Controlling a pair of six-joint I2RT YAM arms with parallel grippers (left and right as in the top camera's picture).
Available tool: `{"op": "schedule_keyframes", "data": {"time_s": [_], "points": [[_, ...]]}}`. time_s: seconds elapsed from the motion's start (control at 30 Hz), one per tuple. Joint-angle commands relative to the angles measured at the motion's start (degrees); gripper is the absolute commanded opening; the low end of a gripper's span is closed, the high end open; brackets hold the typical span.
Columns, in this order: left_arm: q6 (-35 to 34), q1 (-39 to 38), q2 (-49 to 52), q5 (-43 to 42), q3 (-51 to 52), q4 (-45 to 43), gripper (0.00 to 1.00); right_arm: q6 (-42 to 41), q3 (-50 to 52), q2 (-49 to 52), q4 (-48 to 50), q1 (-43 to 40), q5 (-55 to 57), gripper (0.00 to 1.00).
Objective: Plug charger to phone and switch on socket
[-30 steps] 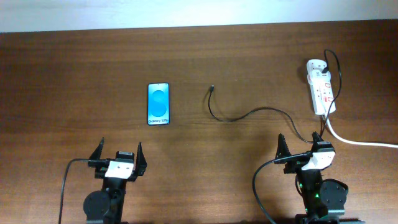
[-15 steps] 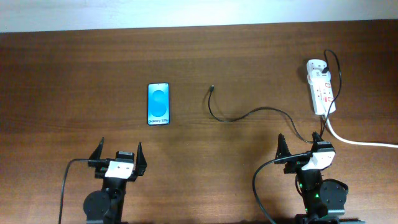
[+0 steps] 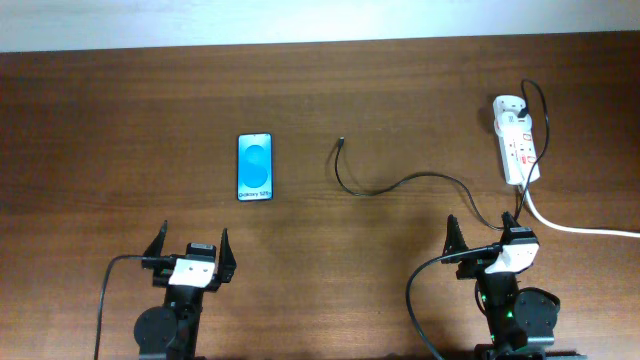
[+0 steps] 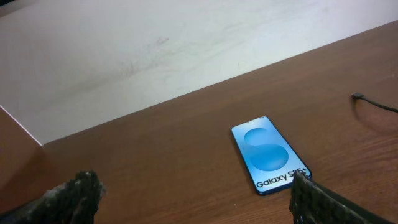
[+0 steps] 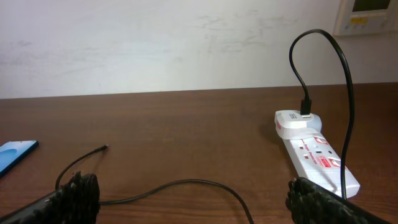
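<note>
The phone (image 3: 255, 167) lies flat left of centre, blue screen lit; it also shows in the left wrist view (image 4: 269, 155) and at the left edge of the right wrist view (image 5: 13, 155). The charger cable (image 3: 400, 183) snakes from its free tip (image 3: 342, 142) to the white socket strip (image 3: 516, 150) at the far right; the cable (image 5: 186, 185), tip (image 5: 102, 148) and socket (image 5: 314, 154) show in the right wrist view. My left gripper (image 3: 190, 250) (image 4: 193, 202) is open and empty near the front edge. My right gripper (image 3: 483, 235) (image 5: 193, 202) is open and empty, the cable lying just beyond it.
A thick white cord (image 3: 580, 228) runs from the socket off the right edge. A pale wall (image 5: 155, 43) stands behind the table's far edge. Bare wood lies between the phone and the cable tip.
</note>
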State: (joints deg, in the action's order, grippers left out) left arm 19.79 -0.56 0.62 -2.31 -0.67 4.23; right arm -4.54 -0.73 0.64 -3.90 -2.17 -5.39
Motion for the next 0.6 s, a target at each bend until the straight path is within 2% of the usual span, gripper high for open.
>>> {"op": "schedule_keyframes", "data": {"time_s": [0.0, 0.27, 0.4, 0.57], "points": [[0.26, 0.24, -0.22, 0.59, 0.13, 0.37, 0.99, -0.26, 0.42, -0.26, -0.2, 0.44, 0.09, 0.98], [0.17, 0.24, -0.22, -0.98, 0.13, 0.26, 0.99, -0.26, 0.42, -0.26, -0.2, 0.44, 0.09, 0.98], [-5.95, 0.24, -0.22, -0.98, 0.13, 0.13, 0.99, -0.26, 0.42, -0.26, -0.2, 0.46, 0.09, 0.99], [-9.35, 0.24, -0.17, -2.91, -1.38, 0.15, 0.99, -0.26, 0.42, -0.26, -0.2, 0.44, 0.09, 0.99]]}}
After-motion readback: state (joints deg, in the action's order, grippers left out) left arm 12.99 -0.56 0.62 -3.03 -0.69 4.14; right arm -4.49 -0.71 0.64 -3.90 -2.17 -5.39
